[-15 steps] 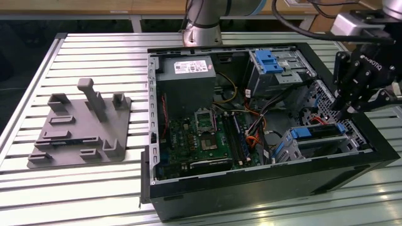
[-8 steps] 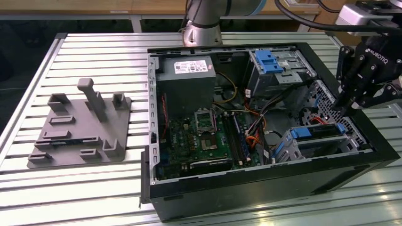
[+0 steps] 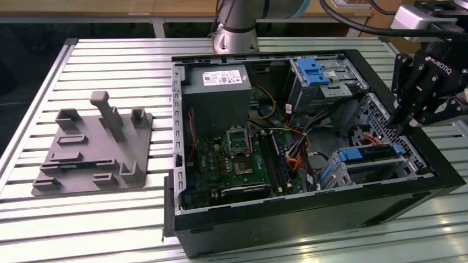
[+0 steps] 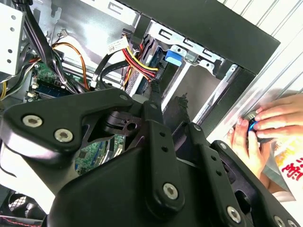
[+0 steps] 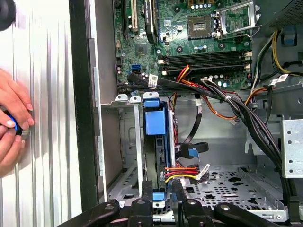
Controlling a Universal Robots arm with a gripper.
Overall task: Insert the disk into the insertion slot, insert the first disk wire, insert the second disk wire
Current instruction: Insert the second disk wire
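The disk [image 3: 363, 155] is in the lower right of the exterior view. Its blue carrier sits inside the insertion slot [image 3: 332, 171], the low grey bay of the black computer case [image 3: 292, 222]. In the first wrist view the disk [image 5: 156, 124] sits between the grey walls of the slot [image 5: 136, 142]. A red, yellow and black wire bundle [image 5: 181, 173] ends just beside it; perhaps its plug is in the disk, but that part is hidden.

My gripper [image 3: 409, 125] hangs just above the right end of the disk, at the right edge of the frame. In the first wrist view my gripper [image 5: 162, 202] is right at the blue end of the carrier. It is partly open, not closed on it.

Further out, the green motherboard [image 3: 234, 164] fills the middle of the case. The taller cage with the blue latch [image 3: 316, 71] stands at the upper right. A grey fixture plate [image 3: 91, 148] lies on the desk [image 3: 109, 219] at the left. Outside the case wall, a person's hand [image 5: 12, 118] pinches a small blue and black object.
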